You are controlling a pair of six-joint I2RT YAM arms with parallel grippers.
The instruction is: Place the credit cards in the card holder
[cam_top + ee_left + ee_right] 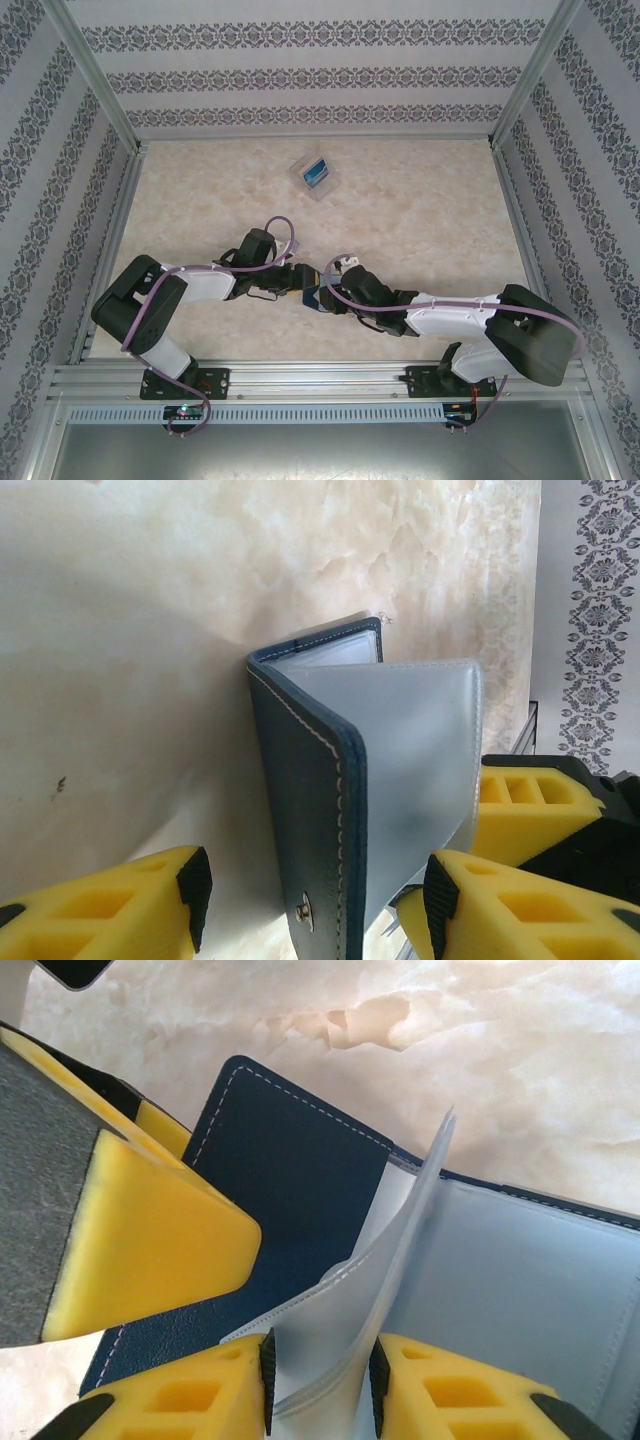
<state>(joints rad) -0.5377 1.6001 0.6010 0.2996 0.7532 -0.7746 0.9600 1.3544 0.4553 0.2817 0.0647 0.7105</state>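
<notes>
The bench (420, 220) carries everything. By the middle of its near edge, where the two arms meet, lies the task's thing, the navy card holder (300, 780), folded open. The left tool (315, 885) stands spread astride the holder's stitched cover, with a gap showing on one side. The right tool (320, 1380) is partly open around a raised, bowed clear sleeve (400, 1250).

Towards the far edge, well apart, a transparent case (326, 185) holds a blue card (316, 171), not yet fetched.

The step in hand looks like steadying the holder and parting a pocket. To do it well, close the left tool on the cover so the holder cannot slide. Keep the sleeve lifted gently, without creasing it.
</notes>
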